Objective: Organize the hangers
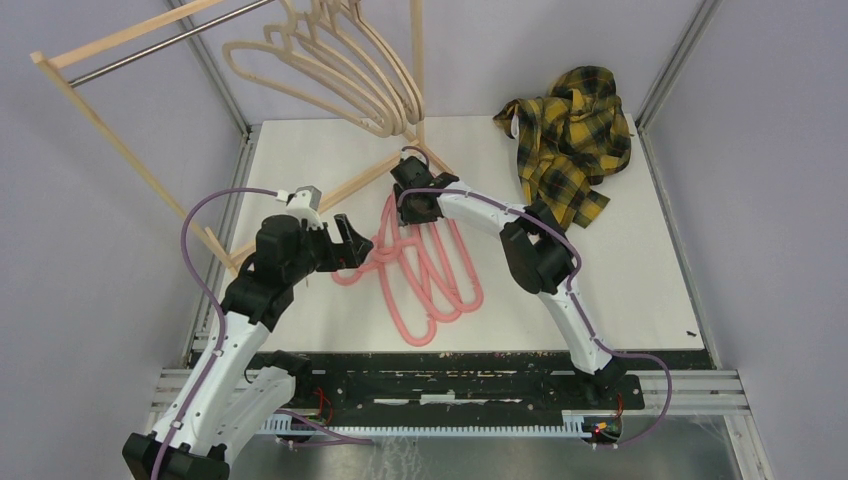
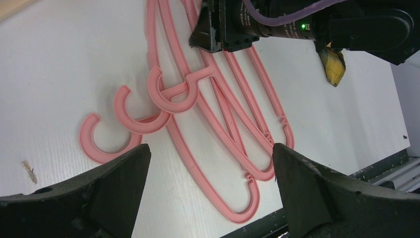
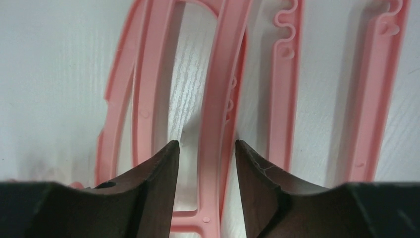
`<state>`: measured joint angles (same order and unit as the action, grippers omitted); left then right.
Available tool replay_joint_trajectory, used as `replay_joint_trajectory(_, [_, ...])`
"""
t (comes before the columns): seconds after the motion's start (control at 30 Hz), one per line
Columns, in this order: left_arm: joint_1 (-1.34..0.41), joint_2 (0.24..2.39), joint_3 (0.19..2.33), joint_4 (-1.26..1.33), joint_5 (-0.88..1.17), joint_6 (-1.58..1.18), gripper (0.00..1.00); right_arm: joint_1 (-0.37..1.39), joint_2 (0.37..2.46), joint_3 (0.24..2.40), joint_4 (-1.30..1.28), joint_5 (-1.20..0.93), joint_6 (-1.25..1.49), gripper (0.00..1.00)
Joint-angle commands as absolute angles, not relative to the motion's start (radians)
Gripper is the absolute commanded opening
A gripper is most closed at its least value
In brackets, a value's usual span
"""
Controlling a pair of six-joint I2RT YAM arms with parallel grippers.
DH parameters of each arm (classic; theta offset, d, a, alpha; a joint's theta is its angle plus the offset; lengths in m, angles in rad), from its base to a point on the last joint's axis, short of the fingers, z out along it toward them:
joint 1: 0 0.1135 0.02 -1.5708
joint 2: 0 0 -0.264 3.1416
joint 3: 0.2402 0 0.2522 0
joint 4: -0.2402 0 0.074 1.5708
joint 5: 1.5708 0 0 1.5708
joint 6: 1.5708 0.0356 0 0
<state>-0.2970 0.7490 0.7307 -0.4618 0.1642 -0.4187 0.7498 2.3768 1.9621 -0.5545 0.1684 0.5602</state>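
Left gripper (image 2: 209, 148) hangs wide open over the pink hangers (image 1: 425, 270) lying on the table (image 1: 620, 290). Right gripper (image 3: 203, 146), jaws apart, straddles one bar (image 3: 218, 99): likely the pick-up. Next it must close, lift, reach the rail (image 1: 160, 45).

No legible text is coming through in any view right now. What looks like faint pale print is showing on the black wrist housing (image 2: 246, 20) of the right arm, seen from the left wrist camera, but it is coming out too small and blurred to read. The pink hangers (image 3: 218, 99) are showing only moulded dots and notches, and the counter (image 1: 640, 280) is showing no lettering.
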Motion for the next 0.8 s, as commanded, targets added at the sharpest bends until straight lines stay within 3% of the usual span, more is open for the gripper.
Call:
replay_joint_trajectory(0.0, [-0.301,0.731,0.724,-0.42,0.188,-0.452,0.99,0.749,2.397,1.974,-0.563,0.193,0.582,0.37])
replay_joint_trajectory(0.13, [-0.303,0.729,0.725,-0.418,0.198,-0.453,0.99,0.746,2.352,1.917,-0.524,0.212,0.61,0.18])
replay_joint_trajectory(0.2, [-0.304,0.728,0.728,-0.419,0.207,-0.451,0.99,0.738,2.3,1.862,-0.486,0.224,0.63,0.14])
replay_joint_trajectory(0.53, [-0.33,0.733,0.645,-0.302,0.272,-0.463,0.99,0.58,1.953,1.528,-0.19,-0.026,0.883,0.13])
replay_joint_trajectory(0.77, [-0.465,0.796,0.57,-0.138,0.204,-0.501,0.99,0.526,1.872,1.421,0.003,-0.156,1.111,0.13])
